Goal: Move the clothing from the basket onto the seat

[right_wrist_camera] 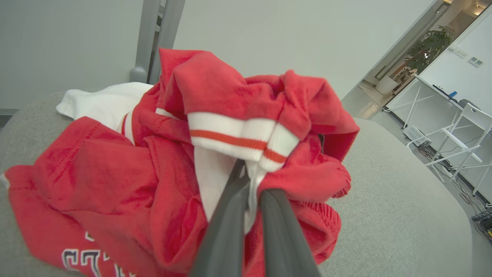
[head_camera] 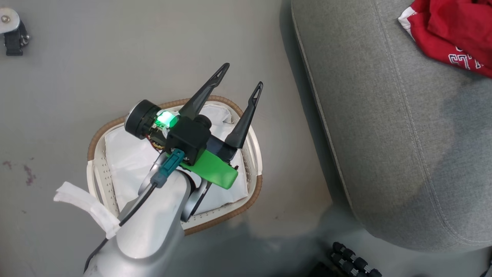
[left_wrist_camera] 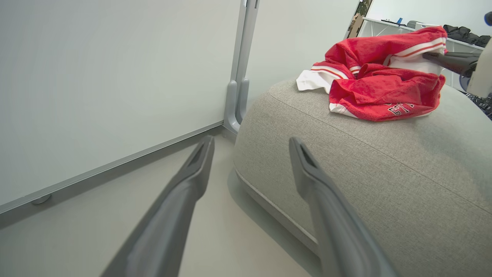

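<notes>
The red clothing with white bands and lettering lies bunched on the grey seat. My right gripper is shut on a white-banded fold of it, and the fabric rises over the fingertips. In the left wrist view the clothing sits on top of the seat, with the right gripper reaching in from the right. My left gripper hangs open and holds nothing above the basket, whose white liner shows. The clothing sits at the seat's far right corner.
The basket stands on the grey floor left of the seat, with a narrow strip of floor between them. A pale partition wall and its grey post foot stand behind. A black fitting lies at the far left, and a dark ribbed part sits at the bottom.
</notes>
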`<state>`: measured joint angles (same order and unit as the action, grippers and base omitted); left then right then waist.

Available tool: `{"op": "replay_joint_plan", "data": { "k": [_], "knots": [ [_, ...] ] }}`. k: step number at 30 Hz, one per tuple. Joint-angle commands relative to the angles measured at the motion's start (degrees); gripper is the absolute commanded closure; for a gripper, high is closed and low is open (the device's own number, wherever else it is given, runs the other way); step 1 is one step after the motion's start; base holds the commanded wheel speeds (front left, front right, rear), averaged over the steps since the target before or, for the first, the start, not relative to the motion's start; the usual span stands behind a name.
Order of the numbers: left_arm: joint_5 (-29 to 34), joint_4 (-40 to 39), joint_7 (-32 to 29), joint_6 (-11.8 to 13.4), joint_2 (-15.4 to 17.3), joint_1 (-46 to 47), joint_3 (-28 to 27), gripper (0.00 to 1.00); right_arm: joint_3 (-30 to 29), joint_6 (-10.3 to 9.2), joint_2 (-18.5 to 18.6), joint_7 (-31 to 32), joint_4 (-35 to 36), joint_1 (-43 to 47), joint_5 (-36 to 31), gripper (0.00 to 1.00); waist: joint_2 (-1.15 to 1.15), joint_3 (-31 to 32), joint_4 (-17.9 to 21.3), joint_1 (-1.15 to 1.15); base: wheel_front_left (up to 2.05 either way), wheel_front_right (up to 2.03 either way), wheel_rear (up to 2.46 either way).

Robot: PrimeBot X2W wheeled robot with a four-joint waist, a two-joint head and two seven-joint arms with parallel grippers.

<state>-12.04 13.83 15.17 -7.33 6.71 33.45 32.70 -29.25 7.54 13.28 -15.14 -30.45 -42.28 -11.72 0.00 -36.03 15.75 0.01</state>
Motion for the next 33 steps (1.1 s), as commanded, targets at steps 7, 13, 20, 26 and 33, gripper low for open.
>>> {"op": "replay_joint_plan", "data": {
  "k": [7,13,20,26,33],
  "knots": [
    [-0.4,1.2,0.0,-0.2,-0.2,-2.0,-2.4,0.0,-0.1,-0.1,-2.7,0.0,5.7,9.0,1.2,0.0,0.0,5.3,1.5,-0.01,0.0,0.0,0.0],
    [-0.3,2.0,0.0,-0.2,-1.2,-4.7,-4.4,0.0,1.0,-0.1,-4.5,0.0,9.3,14.4,2.3,0.0,0.0,10.2,2.0,-0.01,0.0,0.0,0.0],
    [0.6,2.4,0.0,-0.2,-2.2,-8.5,-8.3,0.0,7.5,-0.1,-4.2,0.0,13.3,17.9,3.4,0.0,0.0,15.5,1.0,-0.01,0.0,0.0,0.0],
    [1.4,3.8,0.0,0.0,-2.9,-11.7,-11.7,0.0,12.7,-0.09,-4.4,0.0,15.4,18.6,6.2,0.0,0.0,19.5,-2.1,-0.01,0.0,0.0,0.0],
    [1.1,4.2,0.0,1.0,-3.4,-14.8,-17.7,0.0,17.5,-0.09,-6.7,0.0,14.9,19.2,9.1,0.0,0.0,22.6,-7.3,-0.01,0.0,0.0,0.0]
  ]
}}
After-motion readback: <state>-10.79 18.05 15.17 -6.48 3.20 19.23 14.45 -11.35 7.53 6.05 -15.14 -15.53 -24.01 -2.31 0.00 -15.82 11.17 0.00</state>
